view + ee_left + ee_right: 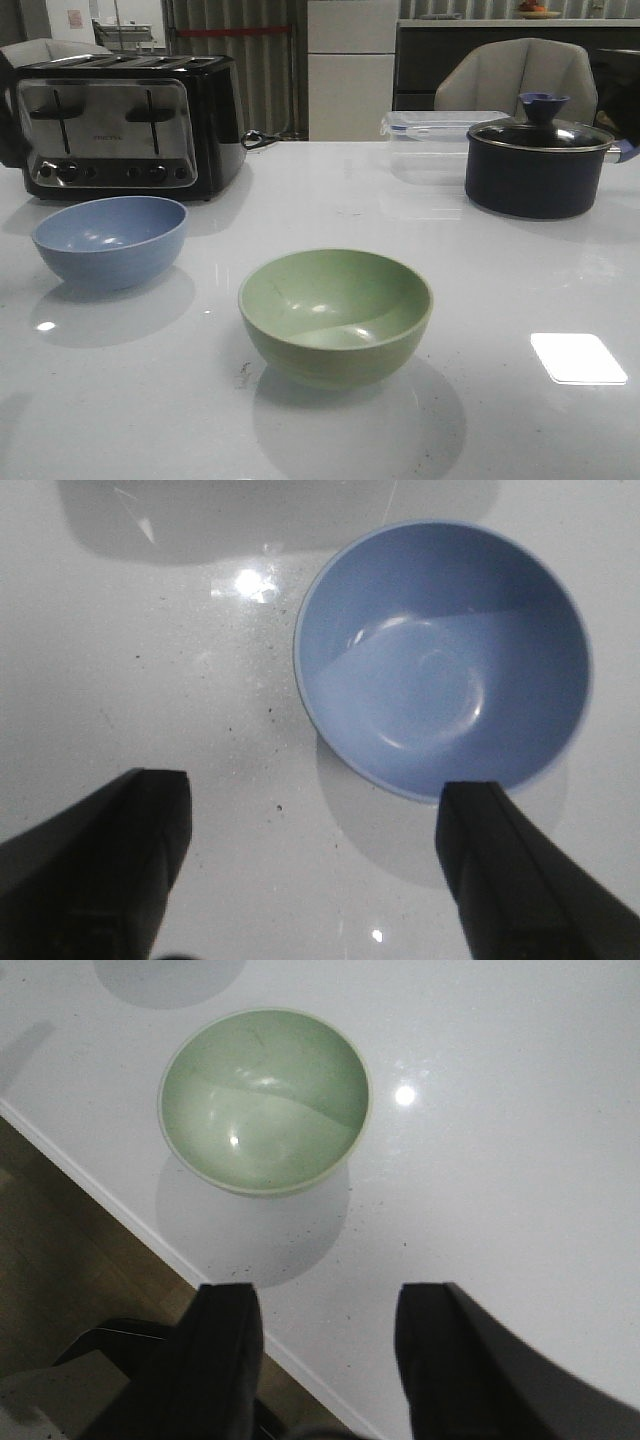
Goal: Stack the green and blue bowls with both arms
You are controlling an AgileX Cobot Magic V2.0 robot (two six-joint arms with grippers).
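The dusty blue bowl stands upright and empty on the white table at the left. The sage green bowl stands upright and empty near the middle front. A dark part of each arm shows at the sides of the front view. In the left wrist view my left gripper is open and empty above the table, with the blue bowl just beyond its fingertips. In the right wrist view my right gripper is open and empty over the table's front edge, with the green bowl some way ahead of it.
A black and chrome toaster stands at the back left. A dark lidded pot stands at the back right beside a clear plastic box. The table's edge and brown floor show in the right wrist view.
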